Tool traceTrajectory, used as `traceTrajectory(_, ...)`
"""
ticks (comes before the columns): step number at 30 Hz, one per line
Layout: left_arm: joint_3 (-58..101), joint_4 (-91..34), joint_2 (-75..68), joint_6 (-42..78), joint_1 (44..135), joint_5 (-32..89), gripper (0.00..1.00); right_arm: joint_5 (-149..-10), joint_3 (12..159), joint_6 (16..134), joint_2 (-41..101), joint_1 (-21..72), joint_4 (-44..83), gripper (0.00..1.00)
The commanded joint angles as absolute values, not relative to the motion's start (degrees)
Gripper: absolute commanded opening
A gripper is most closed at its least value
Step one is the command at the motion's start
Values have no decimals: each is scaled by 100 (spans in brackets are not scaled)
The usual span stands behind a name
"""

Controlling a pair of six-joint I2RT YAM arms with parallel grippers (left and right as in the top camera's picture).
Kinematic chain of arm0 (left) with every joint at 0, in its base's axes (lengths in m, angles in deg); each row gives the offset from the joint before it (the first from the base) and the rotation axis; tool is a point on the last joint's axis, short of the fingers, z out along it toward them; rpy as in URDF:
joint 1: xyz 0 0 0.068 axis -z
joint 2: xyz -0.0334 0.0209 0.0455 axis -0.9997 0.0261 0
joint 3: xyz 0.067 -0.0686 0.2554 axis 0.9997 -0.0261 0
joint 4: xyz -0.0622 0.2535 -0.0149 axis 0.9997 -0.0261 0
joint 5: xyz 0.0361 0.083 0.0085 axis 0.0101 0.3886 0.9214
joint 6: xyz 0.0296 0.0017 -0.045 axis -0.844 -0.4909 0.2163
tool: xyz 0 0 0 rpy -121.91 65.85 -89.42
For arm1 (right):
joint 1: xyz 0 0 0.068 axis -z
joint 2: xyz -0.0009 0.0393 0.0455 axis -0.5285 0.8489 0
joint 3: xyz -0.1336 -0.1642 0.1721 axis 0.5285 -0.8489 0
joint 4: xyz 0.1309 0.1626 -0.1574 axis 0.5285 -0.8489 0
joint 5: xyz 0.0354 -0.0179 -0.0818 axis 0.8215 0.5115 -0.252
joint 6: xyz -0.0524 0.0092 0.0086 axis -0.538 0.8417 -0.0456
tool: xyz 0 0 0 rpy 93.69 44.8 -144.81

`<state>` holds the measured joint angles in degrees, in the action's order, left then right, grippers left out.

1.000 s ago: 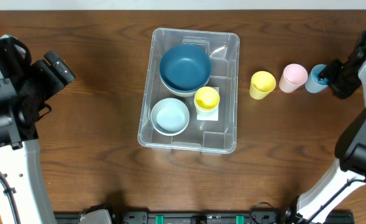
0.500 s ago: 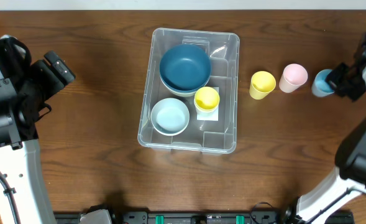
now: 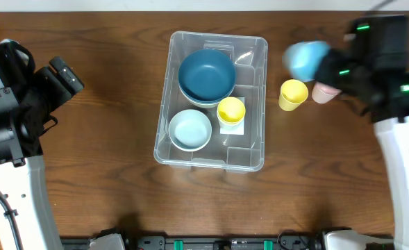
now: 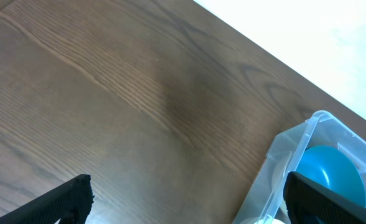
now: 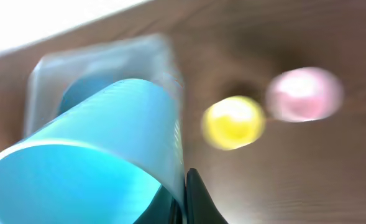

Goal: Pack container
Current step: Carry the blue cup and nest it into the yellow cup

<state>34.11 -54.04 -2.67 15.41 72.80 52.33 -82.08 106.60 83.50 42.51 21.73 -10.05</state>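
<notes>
The right end effector [image 3: 327,69], gripping a blue cup [image 3: 307,59], hangs just right of the container's [image 3: 264,104] far end. On the surface [image 3: 107,167] close by it stand a loose yellow cup [image 3: 293,94] and a pink cup [image 3: 322,92], side by side. To its left, a dark blue bowl [image 3: 206,75], a pale bowl [image 3: 189,130] and a packed yellow cup [image 3: 231,111] fill most of the container; the strip nearest the end effector is bare. Open wood separates the left end effector [image 3: 69,76] from the container.

Yellow cup [image 3: 293,94] just beside pink cup [image 3: 321,93] on wooden table [image 3: 107,153]
</notes>
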Motion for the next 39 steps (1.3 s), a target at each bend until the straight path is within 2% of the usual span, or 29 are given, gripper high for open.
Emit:
traceTrajectory(1,3468,-5407,-238,1551,7250,5283,98,-7999,10652,8210,4557,1369,-1046,1)
traceTrajectory(10,3468,-5407,-238,1551,7250,5283,98,-8034,10652,8237,5584,429,-1136,1)
traceTrajectory(23,3468,-5407,-238,1551,7250,5283,98,-8840,10636,8363,5870,355,-1464,3)
traceTrajectory(27,3468,-5407,-238,1551,7250,5283,98,-8836,10584,8313,5879,342,-1427,18)
traceTrajectory(32,3468,-5407,-238,1551,7250,5283,98,-8844,10623,8175,5791,370,-1269,53)
traceTrajectory(37,3468,-5407,-238,1551,7250,5283,98,-8906,10853,8169,5451,862,-1335,70)
traceTrajectory(39,3468,-5407,-238,1551,7250,5283,98,-8906,10857,8171,5273,1327,-1274,74)
